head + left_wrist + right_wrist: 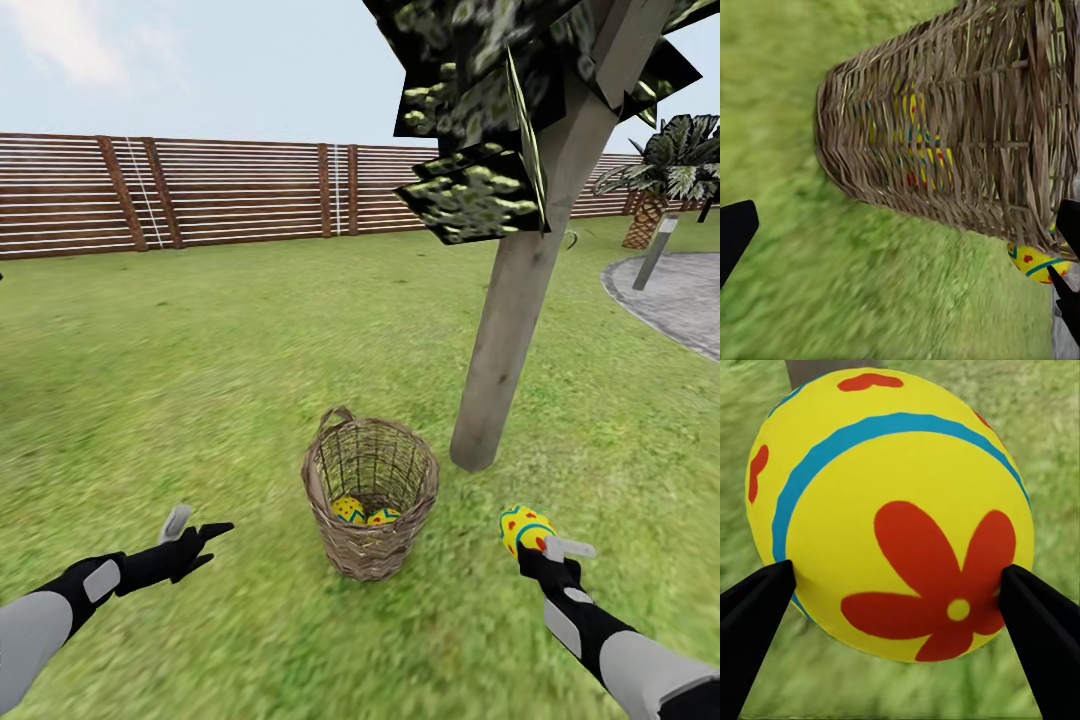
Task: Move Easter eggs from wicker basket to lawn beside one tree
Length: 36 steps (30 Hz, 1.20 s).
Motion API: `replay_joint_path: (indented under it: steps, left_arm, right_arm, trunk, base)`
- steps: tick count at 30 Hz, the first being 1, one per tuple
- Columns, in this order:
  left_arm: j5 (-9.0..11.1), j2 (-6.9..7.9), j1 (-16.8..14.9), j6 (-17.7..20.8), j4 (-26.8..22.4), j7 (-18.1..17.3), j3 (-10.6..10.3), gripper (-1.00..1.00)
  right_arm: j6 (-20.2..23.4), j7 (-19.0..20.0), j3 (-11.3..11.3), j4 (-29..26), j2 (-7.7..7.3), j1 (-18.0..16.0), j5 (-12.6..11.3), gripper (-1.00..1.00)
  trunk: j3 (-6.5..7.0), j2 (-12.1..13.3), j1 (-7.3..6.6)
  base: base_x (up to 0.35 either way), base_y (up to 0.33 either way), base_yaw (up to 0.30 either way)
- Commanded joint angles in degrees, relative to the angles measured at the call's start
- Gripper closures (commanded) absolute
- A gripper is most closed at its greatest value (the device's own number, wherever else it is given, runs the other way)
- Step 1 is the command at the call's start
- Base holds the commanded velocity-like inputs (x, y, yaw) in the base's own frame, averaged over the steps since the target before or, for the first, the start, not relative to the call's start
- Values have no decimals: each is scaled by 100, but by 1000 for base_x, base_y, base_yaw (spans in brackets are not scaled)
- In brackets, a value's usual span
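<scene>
The wicker basket (370, 497) stands upright on the lawn (180, 380), just in front and to the left of the tree's leaning grey-brown trunk (520, 300). Two Easter eggs (349, 510) (383, 516) lie inside it; they show through the weave (921, 142) in the left wrist view. My right gripper (541, 546) is shut on the third egg (523, 527), yellow with a blue band and a red flower (892, 510), held above the grass right of the basket near the trunk's foot. My left gripper (197, 526) hovers open left of the basket (952, 127), holding nothing.
A brown slatted fence (200, 190) closes the garden at the back. A grey paved round area (680, 295) with a grey post (655, 255) and a short palm (668, 175) lie at the far right. Dark leaf clusters (480, 110) hang overhead. Grass stretches wide on the left.
</scene>
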Motion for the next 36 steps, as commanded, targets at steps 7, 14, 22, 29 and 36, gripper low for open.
replay_joint_path:
  steps: [7,14,22,29,36]
  left_arm:
    - [59,6,30,29,1,16,-35,-100]
    - [67,-23,613,-610,2,94,-38,-100]
    - [64,-68,632,-618,2,75,-38,-100]
    - [68,-71,632,-619,2,101,-38,-100]
    - [68,-71,632,-621,2,102,-38,-100]
  right_arm:
    - [-692,-27,135,87,24,208,972,100]
    - [-831,-32,135,196,33,233,1007,100]
    - [-837,-37,127,200,30,235,1003,100]
    - [-834,-37,128,200,32,235,998,100]
    - [-842,-37,128,200,32,235,998,100]
  trunk:
    - [-5,-2,-1]
    - [-5,-2,-1]
    - [-5,-2,-1]
    - [-138,-10,14]
    - [-293,-19,32]
  base:
    - [41,38,0]
    - [275,198,0]
    - [164,121,0]
    - [4,3,0]
    - [0,0,0]
